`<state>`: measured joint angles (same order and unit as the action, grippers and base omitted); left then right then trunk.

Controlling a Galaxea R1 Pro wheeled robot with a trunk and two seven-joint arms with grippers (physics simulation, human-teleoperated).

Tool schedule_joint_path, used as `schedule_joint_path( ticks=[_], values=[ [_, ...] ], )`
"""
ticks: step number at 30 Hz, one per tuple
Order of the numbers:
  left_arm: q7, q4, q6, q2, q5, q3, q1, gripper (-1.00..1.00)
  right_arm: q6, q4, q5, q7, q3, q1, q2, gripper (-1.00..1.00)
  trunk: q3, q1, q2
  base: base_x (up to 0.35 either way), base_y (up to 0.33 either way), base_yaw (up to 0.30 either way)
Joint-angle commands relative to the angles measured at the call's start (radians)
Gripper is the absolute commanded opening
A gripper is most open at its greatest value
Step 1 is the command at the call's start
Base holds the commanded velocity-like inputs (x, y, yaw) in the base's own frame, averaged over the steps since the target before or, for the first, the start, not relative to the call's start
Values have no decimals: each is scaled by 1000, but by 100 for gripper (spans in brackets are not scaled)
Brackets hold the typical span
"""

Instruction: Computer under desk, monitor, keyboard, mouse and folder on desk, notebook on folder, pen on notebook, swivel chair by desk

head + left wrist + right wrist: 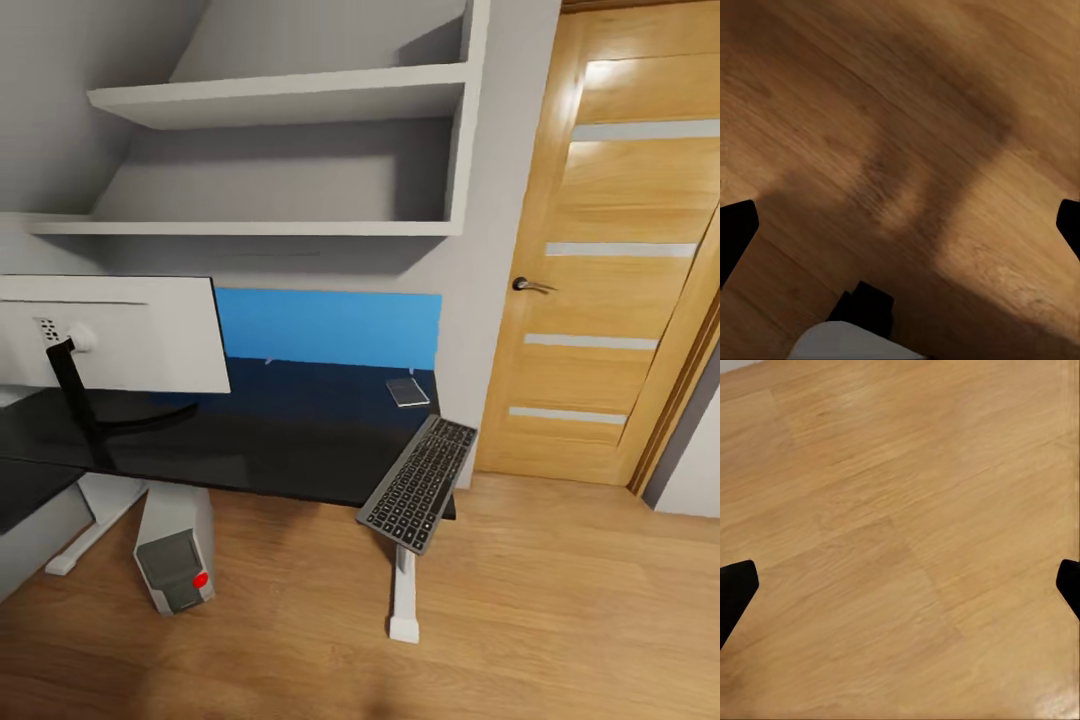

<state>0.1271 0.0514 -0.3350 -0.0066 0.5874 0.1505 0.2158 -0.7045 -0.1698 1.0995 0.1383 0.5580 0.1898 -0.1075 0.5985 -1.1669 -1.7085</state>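
keyboard (418, 484): on the surface's (290, 440) right front corner, skewed, near end hanging past the edge
notebook (407, 391): flat on the surface, by the blue back panel (330, 328)
monitor (115, 335): on the surface, white back showing
computer (176, 548): on the floor (560, 610) under the surface
left gripper (900, 225): fingers spread wide, nothing between, shadowed floor directly beneath
right gripper (900, 585): spread wide, empty, bare floor beneath
door (610, 250): shut

Domestic bedroom study corner: grey walls under a sloped ceiling, white wall shelves (290, 100), wooden door (610, 250) with frosted strips, light plank floor (560, 620), black worktop (270, 440) bearing monitor (120, 335) and keyboard (420, 483), computer (177, 548) beneath.
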Motion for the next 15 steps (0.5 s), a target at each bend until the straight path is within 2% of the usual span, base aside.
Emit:
schedule_joint_path(
  ticks=[1, 7, 15],
  values=[
    [6, -5, -13, 1, 3, 9, 0, 100, -3, 4, -3, 10, 11, 0, 0, 100, 1, 0, 0, 0, -1, -84],
    [4, -25, -130, 17, 4, 9, 0, 100, -11, 23, -53, 10, 29, 0, 1, 100, -1, 0, 0, 0, 0, -194],
    [2, -27, -151, 21, 3, 9, 0, 100, -11, 25, -67, 9, 34, 0, 3, 100, -5, 0, 0, 0, 0, -262]
  ],
)
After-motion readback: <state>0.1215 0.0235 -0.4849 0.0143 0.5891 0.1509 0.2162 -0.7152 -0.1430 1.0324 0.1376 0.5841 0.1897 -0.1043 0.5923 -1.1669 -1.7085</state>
